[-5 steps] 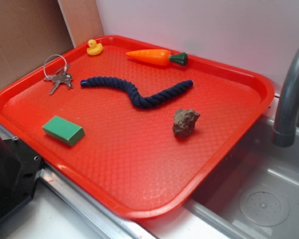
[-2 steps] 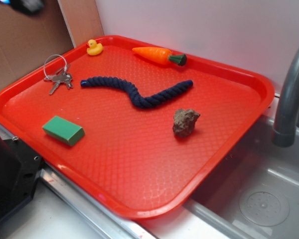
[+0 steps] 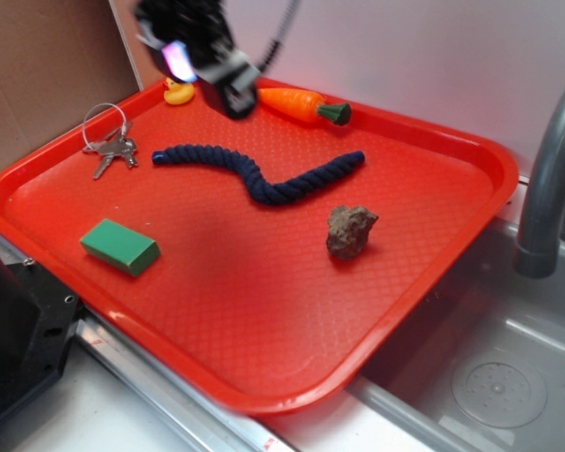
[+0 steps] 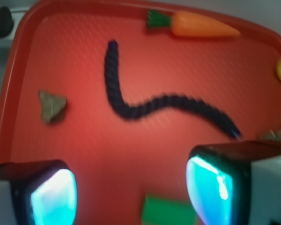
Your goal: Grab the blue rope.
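The blue rope (image 3: pixel 264 179) lies in an S-curve on the red tray (image 3: pixel 264 320), near its far middle. It also shows in the wrist view (image 4: pixel 150 103), dark and twisted. My gripper (image 3: pixel 202 61) hangs blurred in the air above the tray's far left part, over the duck and the carrot's tip, well above the rope. In the wrist view my gripper (image 4: pixel 131 187) is open and empty, its glowing cyan pads (image 4: pixel 54 197) wide apart.
On the tray lie an orange toy carrot (image 3: pixel 297 105), a yellow duck (image 3: pixel 177 94), a bunch of keys (image 3: pixel 113 149), a green block (image 3: pixel 120 247) and a brown rock (image 3: pixel 350 231). A sink with a grey faucet (image 3: pixel 546 179) is at right.
My gripper has come in from the upper left and now hangs over the tray's far left part. The carrot shifted slightly between the earlier frames. The rope has not moved.
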Robot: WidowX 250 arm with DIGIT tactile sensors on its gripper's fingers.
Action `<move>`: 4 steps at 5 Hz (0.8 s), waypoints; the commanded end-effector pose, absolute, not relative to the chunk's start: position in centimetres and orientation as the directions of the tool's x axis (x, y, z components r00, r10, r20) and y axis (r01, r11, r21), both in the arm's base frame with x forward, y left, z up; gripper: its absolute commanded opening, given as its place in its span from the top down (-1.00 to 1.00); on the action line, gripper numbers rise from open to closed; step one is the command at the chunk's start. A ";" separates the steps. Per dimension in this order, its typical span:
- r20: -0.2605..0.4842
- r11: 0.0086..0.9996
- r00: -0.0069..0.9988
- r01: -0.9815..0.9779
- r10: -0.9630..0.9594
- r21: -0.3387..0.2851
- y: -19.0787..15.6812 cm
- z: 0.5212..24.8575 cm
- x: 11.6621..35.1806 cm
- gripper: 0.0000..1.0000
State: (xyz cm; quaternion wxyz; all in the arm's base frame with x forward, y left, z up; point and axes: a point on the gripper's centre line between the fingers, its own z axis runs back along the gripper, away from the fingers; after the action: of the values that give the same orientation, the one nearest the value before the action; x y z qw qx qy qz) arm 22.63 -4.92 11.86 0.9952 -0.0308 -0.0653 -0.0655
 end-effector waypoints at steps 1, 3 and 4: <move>0.163 0.988 0.980 0.132 -0.118 -0.079 -5.1 7.0 27.3 -1.00; 0.133 0.977 0.972 0.202 -0.193 -0.062 -6.8 2.6 28.3 -1.00; 0.134 0.955 0.950 0.292 -0.283 -0.049 -7.9 2.3 28.4 -1.00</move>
State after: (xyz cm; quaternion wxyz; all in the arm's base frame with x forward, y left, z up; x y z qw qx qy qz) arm 28.38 -7.15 1.96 0.9889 -0.0343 -0.0559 -0.1330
